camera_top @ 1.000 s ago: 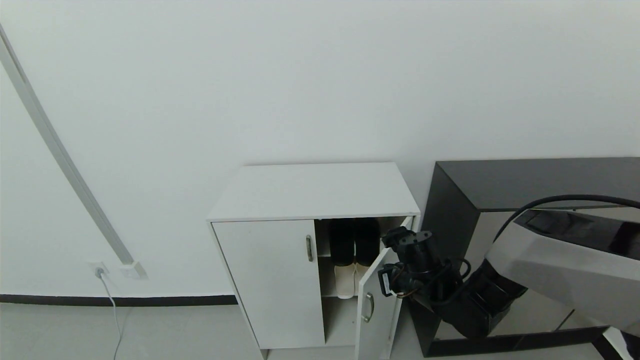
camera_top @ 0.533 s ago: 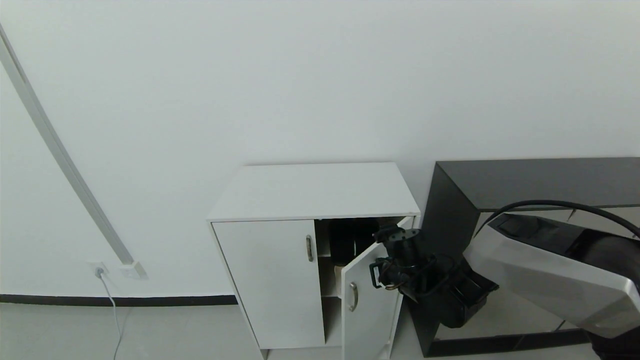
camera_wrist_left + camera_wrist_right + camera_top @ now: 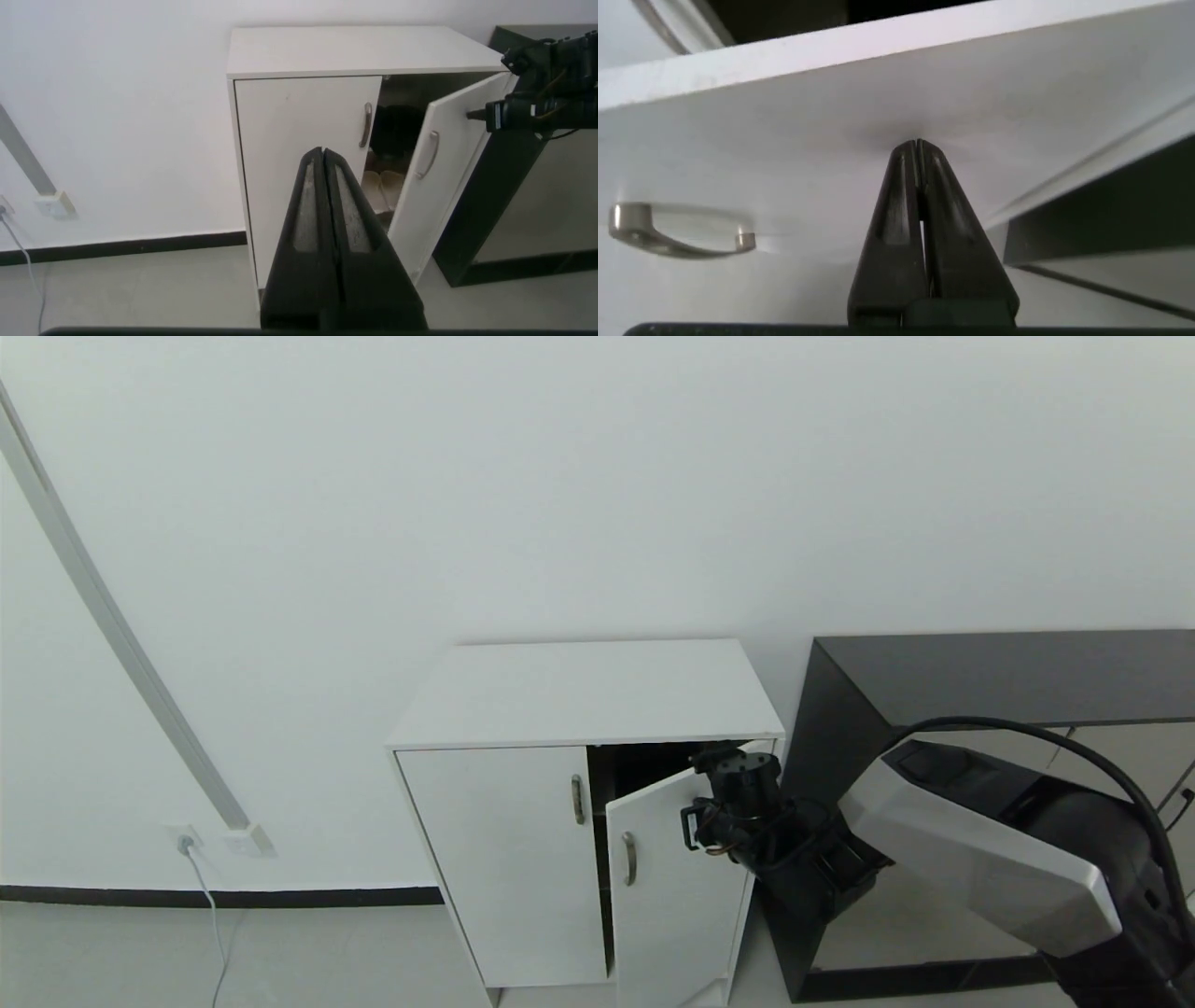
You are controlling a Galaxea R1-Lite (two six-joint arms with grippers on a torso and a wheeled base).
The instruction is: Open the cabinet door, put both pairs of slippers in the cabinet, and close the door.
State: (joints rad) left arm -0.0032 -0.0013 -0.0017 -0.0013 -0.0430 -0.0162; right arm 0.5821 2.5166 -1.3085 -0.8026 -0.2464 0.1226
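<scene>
The cabinet door (image 3: 672, 882) has swung nearly shut, pushed by the right gripper (image 3: 920, 149), its fingers pressed together; with the slippers (image 3: 378, 189) inside, only a final push seems left.

Silver arm shell (image 3: 971, 859), black cable (image 3: 971, 719), black fingers (image 3: 306, 219)

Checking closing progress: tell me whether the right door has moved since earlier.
Yes. The right door swung toward the left door, right gripper against it; a gap remains.

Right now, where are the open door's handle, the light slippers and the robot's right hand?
Open door's handle (image 3: 628, 859): head view, middle of the metal bar.
Light slippers (image 3: 381, 189): left wrist view, middle of the pair.
Right hand (image 3: 918, 149): right wrist view, between its closed fingertips.
</scene>
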